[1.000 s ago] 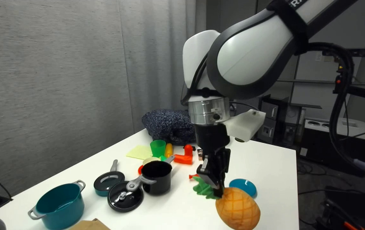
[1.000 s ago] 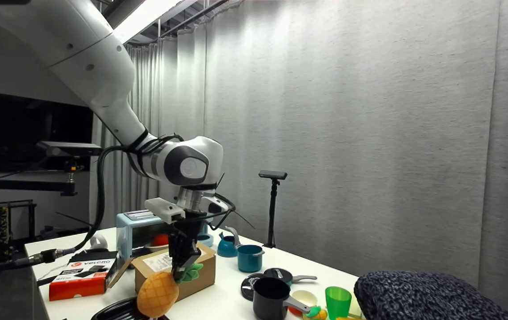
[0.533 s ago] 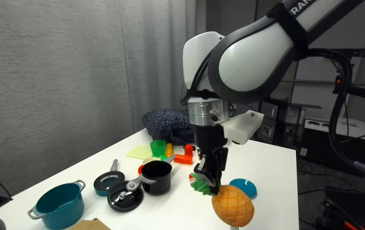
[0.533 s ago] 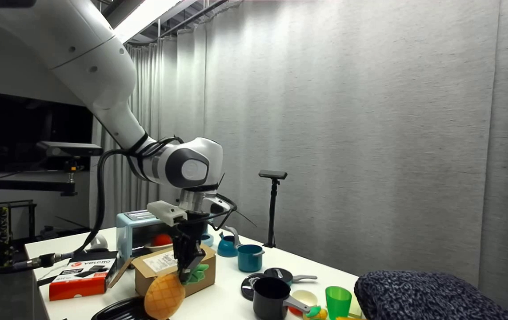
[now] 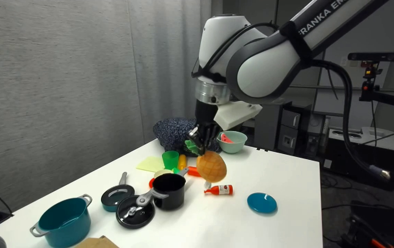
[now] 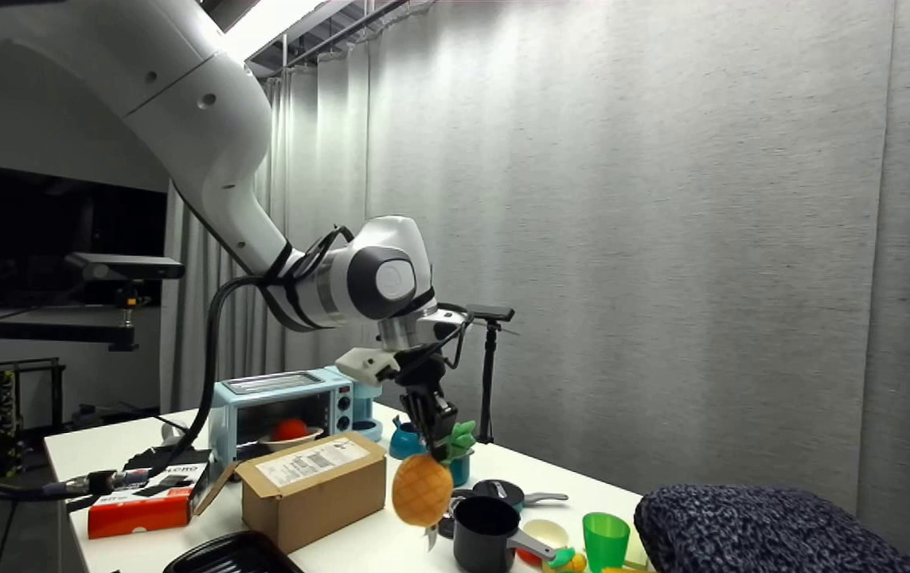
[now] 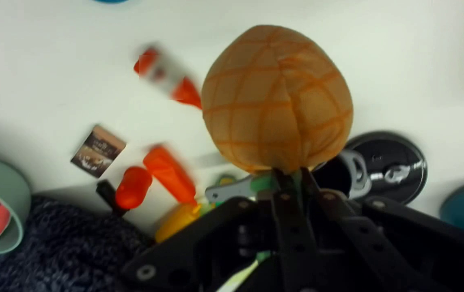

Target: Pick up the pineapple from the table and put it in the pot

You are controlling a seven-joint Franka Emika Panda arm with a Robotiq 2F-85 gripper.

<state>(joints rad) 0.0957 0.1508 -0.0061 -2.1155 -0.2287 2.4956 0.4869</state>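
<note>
Grey curtain [image 6: 622, 239] backs the white table [image 5: 286, 186]; above it, the gripper [image 7: 295, 175] pinches the pineapple [image 5: 211, 167] at its neck, fingertips [image 7: 285, 184] nearly together; the orange body hangs tilted below them, and the green tuft [image 5: 192, 147] juts from their opposite side (in the wrist view, the body bulges just beyond them); in both exterior views the pineapple hangs beside the black pot [image 5: 174, 198].

Orange pineapple [image 5: 211, 167] hangs tilted above white table [image 5: 224, 222], near black pot [image 5: 174, 199].
</note>
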